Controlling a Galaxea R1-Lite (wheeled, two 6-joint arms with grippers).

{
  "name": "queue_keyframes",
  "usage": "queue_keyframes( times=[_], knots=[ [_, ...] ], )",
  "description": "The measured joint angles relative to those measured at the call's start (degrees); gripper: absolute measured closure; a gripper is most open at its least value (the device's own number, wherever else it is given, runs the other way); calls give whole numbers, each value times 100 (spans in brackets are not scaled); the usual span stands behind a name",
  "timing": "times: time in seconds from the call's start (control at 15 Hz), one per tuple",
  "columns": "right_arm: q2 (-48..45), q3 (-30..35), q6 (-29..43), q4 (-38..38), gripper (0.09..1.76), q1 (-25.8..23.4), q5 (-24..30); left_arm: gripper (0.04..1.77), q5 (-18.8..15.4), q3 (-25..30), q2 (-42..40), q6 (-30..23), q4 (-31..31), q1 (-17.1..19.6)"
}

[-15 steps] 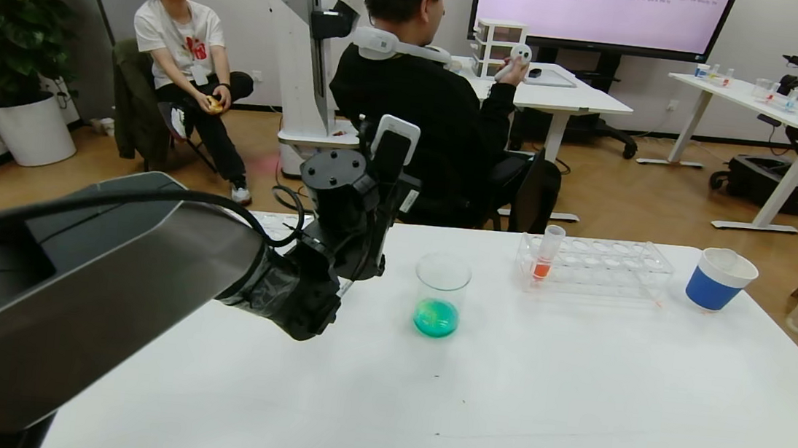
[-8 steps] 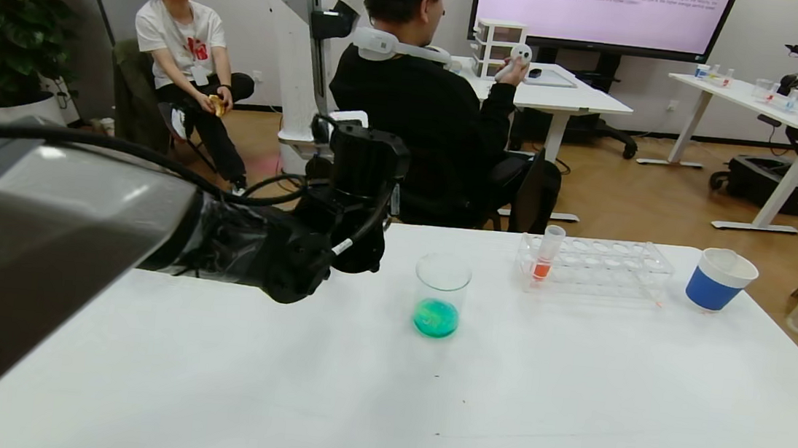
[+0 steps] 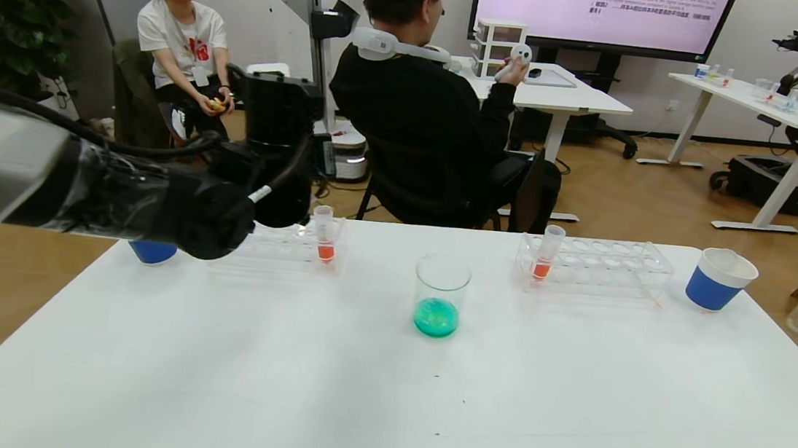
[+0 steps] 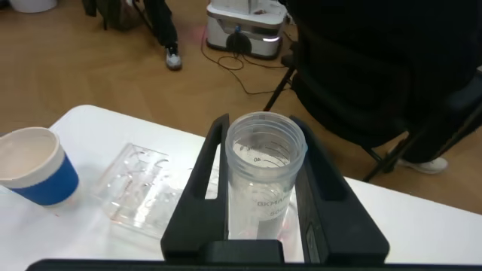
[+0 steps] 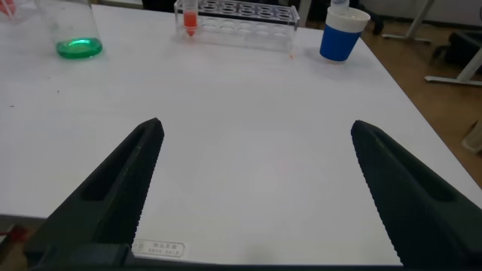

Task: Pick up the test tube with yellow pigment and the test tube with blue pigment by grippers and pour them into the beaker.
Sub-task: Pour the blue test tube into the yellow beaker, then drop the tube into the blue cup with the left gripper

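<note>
My left gripper [image 3: 282, 202] hangs over the table's far left, above the left tube rack [image 3: 272, 248]. In the left wrist view it [image 4: 260, 129] is shut on a clear test tube [image 4: 265, 177] held upright; no coloured liquid shows in it. No tube with a yellow or blue tip is in view. The beaker [image 3: 441, 294] stands mid-table with teal-green liquid at its bottom, well to the right of that gripper. It also shows in the right wrist view [image 5: 75, 30]. My right gripper [image 5: 257, 126] is open and empty, low over the near right of the table, outside the head view.
An orange-tipped tube [image 3: 325, 237] stands in the left rack, another [image 3: 544, 256] in the right rack [image 3: 607, 270]. Blue-and-white paper cups stand at the far left [image 3: 151, 251] and far right [image 3: 719, 278]. People sit behind the table.
My left arm has swung left and back, from beside the beaker to above the left rack. The left rack and its orange tube have come into view.
</note>
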Motion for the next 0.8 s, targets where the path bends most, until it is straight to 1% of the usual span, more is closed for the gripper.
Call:
queue_keyframes(
  times=[0.07, 0.2, 0.33, 0.53, 0.6, 0.67, 0.8],
  knots=[
    [0, 0, -1, 0, 11, 0, 0, 129, -277, 129, -113, 20, -44, 340],
    [0, 0, -1, 0, 11, 0, 0, 129, -940, 439, -334, 187, -341, 1117],
    [0, 0, -1, 0, 11, 0, 0, 129, -1503, 837, -468, 603, -1034, 1842],
    [0, 0, -1, 0, 11, 0, 0, 129, -2253, 1389, -427, 1103, -2061, 2722],
    [0, 0, -1, -2, 11, -1, -1, 129, -2382, 1495, -358, 1145, -2222, 2934],
    [0, 0, -1, 0, 11, 0, 0, 129, -2434, 1549, -276, 1148, -2280, 3103],
    [0, 0, 0, 0, 11, 0, -1, 129, -2454, 1530, -63, 1126, -2313, 3318]
  ],
)
